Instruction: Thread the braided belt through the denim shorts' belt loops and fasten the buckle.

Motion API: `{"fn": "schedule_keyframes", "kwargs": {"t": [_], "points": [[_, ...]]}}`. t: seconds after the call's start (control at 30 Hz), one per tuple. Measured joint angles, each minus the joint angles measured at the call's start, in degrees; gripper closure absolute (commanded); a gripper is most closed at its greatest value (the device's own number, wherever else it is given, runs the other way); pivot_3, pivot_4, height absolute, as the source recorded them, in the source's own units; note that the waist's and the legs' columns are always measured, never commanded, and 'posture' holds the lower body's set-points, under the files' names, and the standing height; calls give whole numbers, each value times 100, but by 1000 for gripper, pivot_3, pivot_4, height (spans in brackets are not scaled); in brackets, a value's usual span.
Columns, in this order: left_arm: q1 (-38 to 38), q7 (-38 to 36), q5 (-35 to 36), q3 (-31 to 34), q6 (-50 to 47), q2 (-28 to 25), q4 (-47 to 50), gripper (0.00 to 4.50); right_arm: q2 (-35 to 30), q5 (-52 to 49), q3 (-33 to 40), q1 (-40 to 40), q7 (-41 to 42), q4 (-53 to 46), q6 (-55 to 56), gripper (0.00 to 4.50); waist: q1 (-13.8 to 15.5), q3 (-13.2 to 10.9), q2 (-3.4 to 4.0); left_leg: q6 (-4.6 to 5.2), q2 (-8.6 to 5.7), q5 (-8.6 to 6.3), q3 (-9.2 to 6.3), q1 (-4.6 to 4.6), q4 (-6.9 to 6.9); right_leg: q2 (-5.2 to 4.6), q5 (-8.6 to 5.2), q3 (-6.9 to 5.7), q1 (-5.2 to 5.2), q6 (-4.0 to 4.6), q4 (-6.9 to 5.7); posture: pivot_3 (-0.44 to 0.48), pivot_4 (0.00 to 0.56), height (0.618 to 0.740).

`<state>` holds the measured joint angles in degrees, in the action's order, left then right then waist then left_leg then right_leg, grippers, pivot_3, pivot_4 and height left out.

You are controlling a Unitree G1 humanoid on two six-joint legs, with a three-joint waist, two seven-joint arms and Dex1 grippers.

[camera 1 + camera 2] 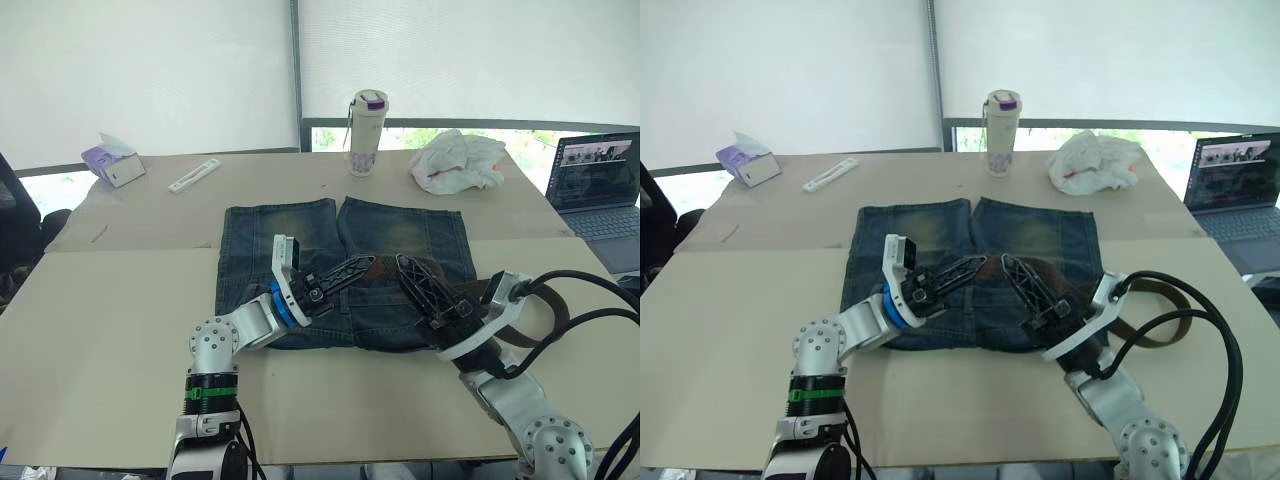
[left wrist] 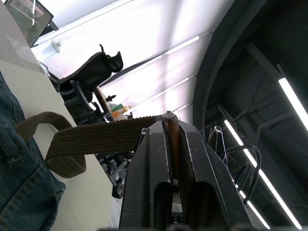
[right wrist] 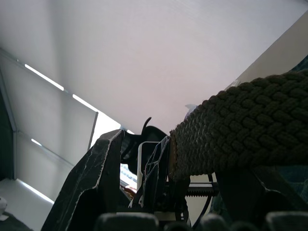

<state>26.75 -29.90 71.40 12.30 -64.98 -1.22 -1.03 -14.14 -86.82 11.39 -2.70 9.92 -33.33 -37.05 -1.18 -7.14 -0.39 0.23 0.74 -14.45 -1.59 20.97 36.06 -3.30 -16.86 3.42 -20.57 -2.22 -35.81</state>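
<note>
The left claw (image 1: 362, 266) is clamped on the belt (image 2: 103, 136): in its wrist view the two fingers (image 2: 159, 159) pinch the brown strap edge-on, and the strap runs on from the tips, loops and drops toward the shorts (image 1: 300, 240). The shorts lie flat on the counter (image 1: 110, 320), waistband near the robot, legs away. The claw hangs well above the middle of the waistband.

Just beside it, the right claw (image 1: 418, 290) also sits over the waistband. Its wrist view shows the braid lying against one finger (image 3: 161, 171) while the other finger (image 3: 91, 168) stands well off, so it looks spread, with the strap resting on it rather than gripped. Beyond this claw the belt trails off the shorts in a curve on the counter.

Which loop comes next is hidden under the two claws; the buckle cannot be made out.

The step looks like handing the strap from the left claw to the right in the air. To do it well, keep the left pinch firm and the strap flat, hold it still in the air, and let the right claw close on the strap before the left lets go.
</note>
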Motion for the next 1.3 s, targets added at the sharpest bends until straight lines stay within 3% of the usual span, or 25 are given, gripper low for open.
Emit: {"fn": "schedule_keyframes", "kwargs": {"t": [0.17, 0.27, 0.37, 0.57, 0.77, 0.87, 1.1, 1.3], "points": [[18, -121, 32, -70, -40, -306, 0, 4500, -659, -4, 41, -56, 438, 65, -146, 1457, -1, -1, -2, 0, -1, 0, 2, -1, 0, 1, 0, 1, 2, 0, 1, 0, 150, 740], [22, -195, 32, -123, -38, -366, 0, 4500, -705, -26, 49, -18, 496, 196, -146, 1457, 2, -2, -3, 0, 0, 0, 1, -1, -1, 2, 0, 1, 2, 0, 2, 0, 150, 740], [21, -281, 29, -192, -26, -432, 0, 4500, -720, -71, 46, 131, 504, 294, -145, 2223, -2, -3, -5, 0, 0, 0, 1, -1, -1, 1, 0, 2, 2, 0, 3, 0, 150, 740], [19, -341, 34, -247, -21, -438, 4, 4500, -601, -71, 45, 192, 408, 360, -110, 4335, 20, -3, -4, 0, 0, 0, -1, 4, -2, 0, 0, 1, 2, 0, 6, 0, 150, 740], [-39, -374, 33, -310, 3, -451, 9, 4500, -568, -71, 46, 86, 362, 357, -85, 4470, 15, -3, -4, 0, 1, 0, -1, 3, -4, 1, 0, 1, 2, 0, 6, 0, 150, 740], [-76, -437, 19, -346, 12, -519, 12, 3367, -588, -74, 58, 54, 309, 345, -81, 4500, 10, -3, -5, 0, 1, 0, 0, 3, -4, 0, 0, 2, 1, 0, 6, 0, 150, 740], [-111, -758, -586, -541, 413, -1003, 162, 64, -914, -262, 264, 74, -20, 382, -80, 4500, 15, -4, -5, 0, 0, 0, 0, 3, -5, 0, 0, 2, 1, 0, 8, 0, 150, 740], [-232, -2424, -2498, -1527, 2161, -2618, 832, 64, -1818, -413, 909, 318, -570, 1655, -244, 4500, 30, -4, -4, -4, 0, 2, 21, -8, -18, -1, 0, 13, 2, 6, 17, 0, 150, 740]]}}
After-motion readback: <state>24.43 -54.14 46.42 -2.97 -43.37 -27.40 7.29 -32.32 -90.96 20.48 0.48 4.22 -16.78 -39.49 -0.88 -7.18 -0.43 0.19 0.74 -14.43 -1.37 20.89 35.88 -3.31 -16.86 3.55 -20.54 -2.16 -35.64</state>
